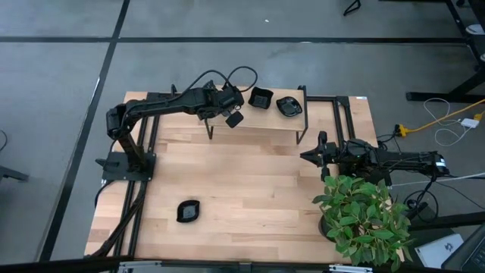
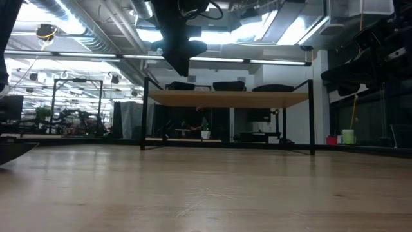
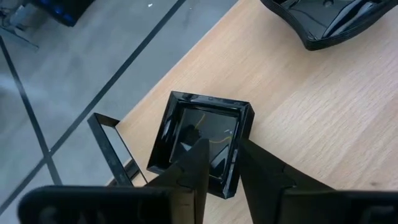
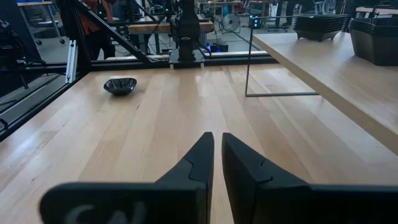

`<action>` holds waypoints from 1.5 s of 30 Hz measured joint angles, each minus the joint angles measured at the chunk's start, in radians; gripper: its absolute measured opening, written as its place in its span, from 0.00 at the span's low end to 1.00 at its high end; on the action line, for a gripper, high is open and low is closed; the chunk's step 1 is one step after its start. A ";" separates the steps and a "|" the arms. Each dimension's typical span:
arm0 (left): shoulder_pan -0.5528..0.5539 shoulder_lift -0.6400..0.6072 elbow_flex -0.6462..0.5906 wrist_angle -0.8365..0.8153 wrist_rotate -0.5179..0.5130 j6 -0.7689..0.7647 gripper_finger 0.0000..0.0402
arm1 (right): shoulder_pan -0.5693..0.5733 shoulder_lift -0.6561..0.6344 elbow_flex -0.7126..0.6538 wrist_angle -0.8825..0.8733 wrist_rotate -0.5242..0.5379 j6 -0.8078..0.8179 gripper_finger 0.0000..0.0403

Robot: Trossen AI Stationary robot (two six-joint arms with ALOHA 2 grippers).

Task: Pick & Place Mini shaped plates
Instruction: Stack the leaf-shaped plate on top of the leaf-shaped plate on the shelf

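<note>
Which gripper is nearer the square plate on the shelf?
Left. The left gripper is right over the square plate; the right gripper waits low over the table, well away.

No text, label, brand, number or sign can be read in any of the four views.
</note>
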 joint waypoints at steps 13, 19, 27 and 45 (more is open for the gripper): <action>-0.102 0.000 0.000 -0.011 0.000 0.002 0.21 | 0.000 0.000 0.000 0.000 0.000 0.000 0.08; -0.207 0.000 0.000 -0.038 0.002 0.002 0.21 | 0.000 0.000 0.000 0.000 0.000 0.000 0.08; -0.393 0.000 0.000 -0.215 0.003 -0.148 0.21 | 0.000 0.000 0.000 0.000 0.000 0.000 0.08; -0.704 0.000 0.000 -0.243 0.002 -0.374 0.21 | 0.000 0.000 0.000 0.000 0.000 0.000 0.08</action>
